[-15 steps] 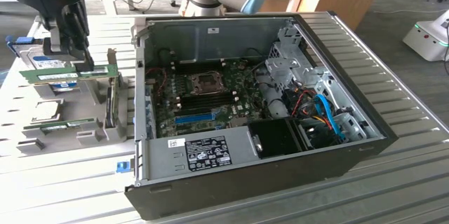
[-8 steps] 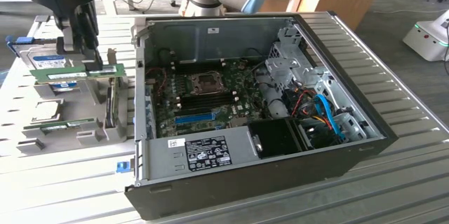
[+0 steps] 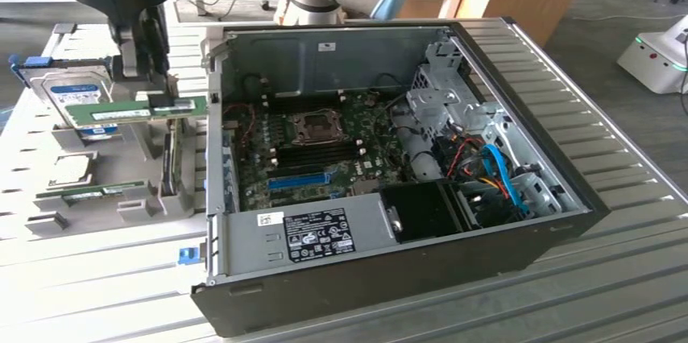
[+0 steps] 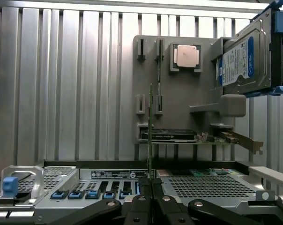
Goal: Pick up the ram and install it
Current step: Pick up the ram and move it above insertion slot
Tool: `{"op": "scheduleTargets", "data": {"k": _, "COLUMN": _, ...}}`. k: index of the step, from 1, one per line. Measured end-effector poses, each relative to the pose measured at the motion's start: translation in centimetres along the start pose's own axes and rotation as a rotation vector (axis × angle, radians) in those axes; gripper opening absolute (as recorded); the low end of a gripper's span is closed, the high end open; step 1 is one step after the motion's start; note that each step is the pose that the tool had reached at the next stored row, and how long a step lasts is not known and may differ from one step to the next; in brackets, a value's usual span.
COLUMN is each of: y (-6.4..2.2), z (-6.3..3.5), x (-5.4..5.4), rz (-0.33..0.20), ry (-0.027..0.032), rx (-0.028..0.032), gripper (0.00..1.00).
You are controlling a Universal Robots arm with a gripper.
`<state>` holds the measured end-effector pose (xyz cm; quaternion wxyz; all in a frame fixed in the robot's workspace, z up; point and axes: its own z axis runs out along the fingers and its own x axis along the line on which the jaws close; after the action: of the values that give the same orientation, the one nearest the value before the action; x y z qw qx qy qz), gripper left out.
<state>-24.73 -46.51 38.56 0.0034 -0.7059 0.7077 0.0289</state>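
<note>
My claw (image 3: 161, 104) is closed tight on the ram (image 3: 108, 113), gripping it off-centre, nearer the end that faces the open computer case (image 3: 516, 222). I hold the green stick level, just in front of the hard drive (image 3: 73, 93) and above the grey holder (image 3: 140, 208), at the exterior view's left of the case. In the wrist view it stands edge-on between my fingers (image 4: 141, 200). A second green stick (image 3: 102, 192) sits in the holder on the ribbed counter (image 3: 602, 278)
</note>
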Motion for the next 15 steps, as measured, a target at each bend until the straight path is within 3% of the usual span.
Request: {"op": "scheduleTargets", "data": {"k": 15, "y": -3.49, "z": -0.13, "x": 0.0, "rz": -0.001, "ry": 0.0001, "rx": -0.0027, "gripper": 0.12}}
